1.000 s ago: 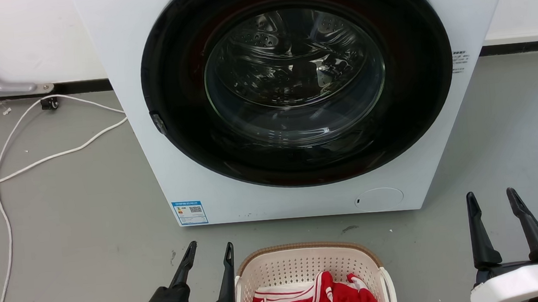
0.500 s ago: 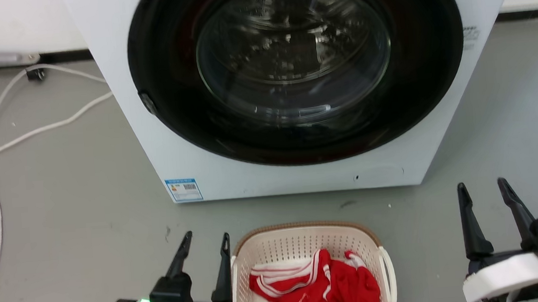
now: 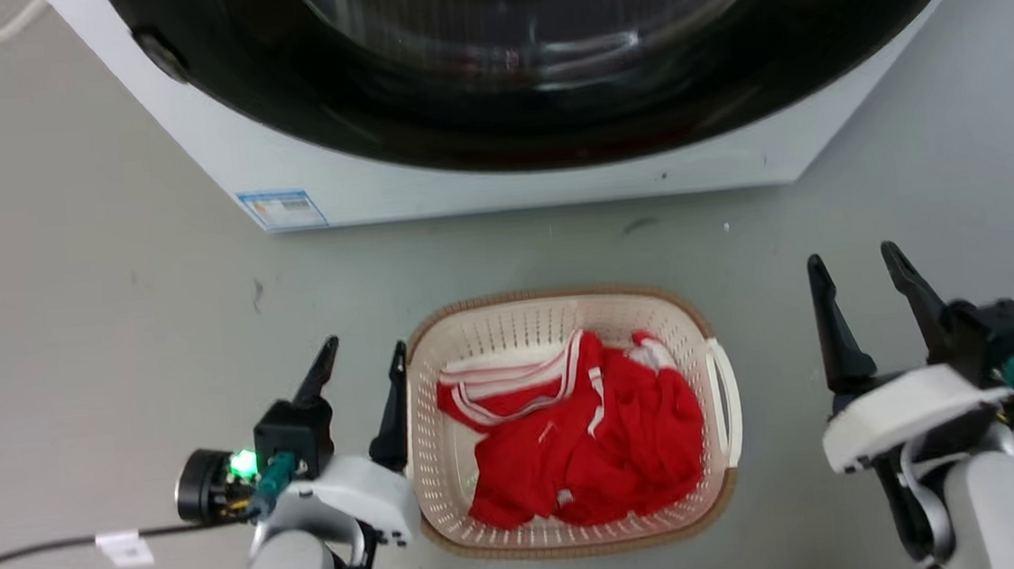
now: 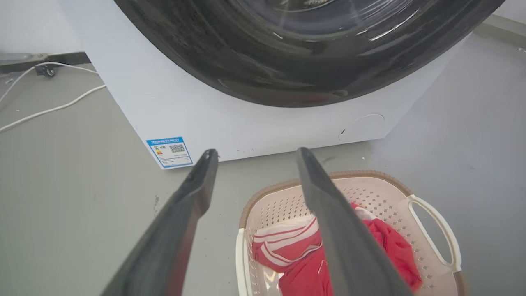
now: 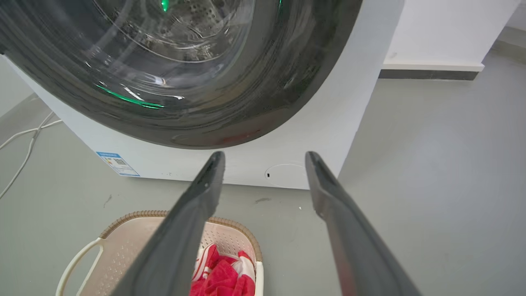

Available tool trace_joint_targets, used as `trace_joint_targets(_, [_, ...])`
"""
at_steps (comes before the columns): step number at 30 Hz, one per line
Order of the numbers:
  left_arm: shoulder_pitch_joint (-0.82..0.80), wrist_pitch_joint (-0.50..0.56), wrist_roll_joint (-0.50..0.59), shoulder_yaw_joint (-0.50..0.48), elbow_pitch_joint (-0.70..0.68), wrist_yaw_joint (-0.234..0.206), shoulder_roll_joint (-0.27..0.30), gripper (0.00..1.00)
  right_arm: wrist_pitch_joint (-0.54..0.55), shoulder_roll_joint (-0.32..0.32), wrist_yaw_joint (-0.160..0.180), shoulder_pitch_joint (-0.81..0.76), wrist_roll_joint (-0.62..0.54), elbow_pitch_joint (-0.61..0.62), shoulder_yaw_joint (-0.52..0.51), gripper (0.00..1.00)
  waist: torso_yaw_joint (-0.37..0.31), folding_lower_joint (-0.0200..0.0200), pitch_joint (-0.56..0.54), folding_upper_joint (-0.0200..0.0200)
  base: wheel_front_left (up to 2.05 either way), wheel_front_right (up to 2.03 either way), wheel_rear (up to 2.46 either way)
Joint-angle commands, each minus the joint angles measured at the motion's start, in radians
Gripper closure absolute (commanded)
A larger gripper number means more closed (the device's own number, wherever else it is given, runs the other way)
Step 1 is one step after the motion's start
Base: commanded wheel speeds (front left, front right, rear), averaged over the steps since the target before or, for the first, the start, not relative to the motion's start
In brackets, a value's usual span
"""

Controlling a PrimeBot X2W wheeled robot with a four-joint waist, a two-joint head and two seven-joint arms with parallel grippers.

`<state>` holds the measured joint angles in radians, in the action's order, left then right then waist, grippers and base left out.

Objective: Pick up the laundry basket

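Note:
The laundry basket is cream-white perforated plastic with a brown rim, and it stands on the grey floor in front of the washing machine. A red garment with white stripes lies inside it. My left gripper is open, its inner finger close beside the basket's left rim. My right gripper is open too, clear of the basket's right handle. The left wrist view shows the left gripper just left of the basket. In the right wrist view the right gripper hangs over the floor, with the basket at lower left.
The white washing machine with its dark round door stands just beyond the basket. White cables lie on the floor to the left of the machine. A black cable trails from my left arm.
The camera has tilted down, so the whole basket now shows and the machine has slid up the picture. Both grippers stay open on either side of the basket.

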<state>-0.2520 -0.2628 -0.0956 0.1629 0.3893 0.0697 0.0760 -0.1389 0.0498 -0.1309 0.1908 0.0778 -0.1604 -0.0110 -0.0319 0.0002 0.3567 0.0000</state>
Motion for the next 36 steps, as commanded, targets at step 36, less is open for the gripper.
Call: trace_joint_targets(36, [-0.636,0.158,-0.143,0.237,0.769,0.060,0.072,0.00,0.200,0.001,0.001,0.664,0.156,-0.950,0.204,0.00,-0.006,-0.0002,0.502,0.0000,0.00,0.00,0.00])
